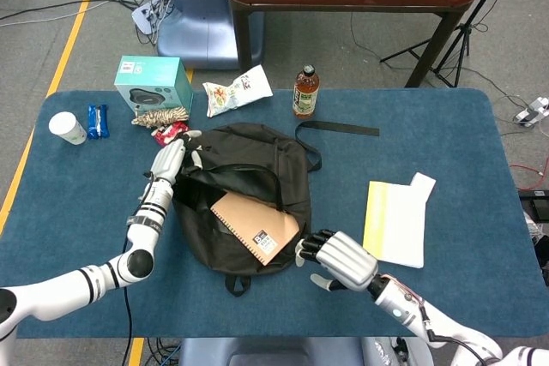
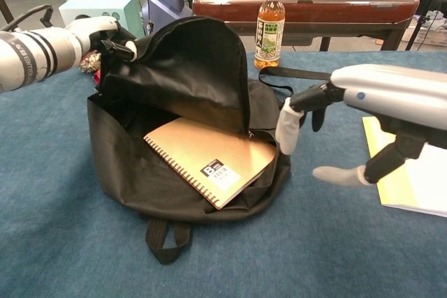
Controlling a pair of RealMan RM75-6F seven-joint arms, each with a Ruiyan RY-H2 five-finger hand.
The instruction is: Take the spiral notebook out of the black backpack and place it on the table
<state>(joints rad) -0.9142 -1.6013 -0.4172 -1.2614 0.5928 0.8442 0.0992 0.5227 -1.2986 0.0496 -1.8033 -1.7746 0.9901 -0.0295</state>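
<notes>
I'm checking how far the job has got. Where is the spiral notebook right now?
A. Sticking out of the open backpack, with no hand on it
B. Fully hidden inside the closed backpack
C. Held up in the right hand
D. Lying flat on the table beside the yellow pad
A: the notebook lies in the mouth of the backpack, whose flap the left hand holds up, while the right hand is beside the bag and apart from the notebook.
</notes>
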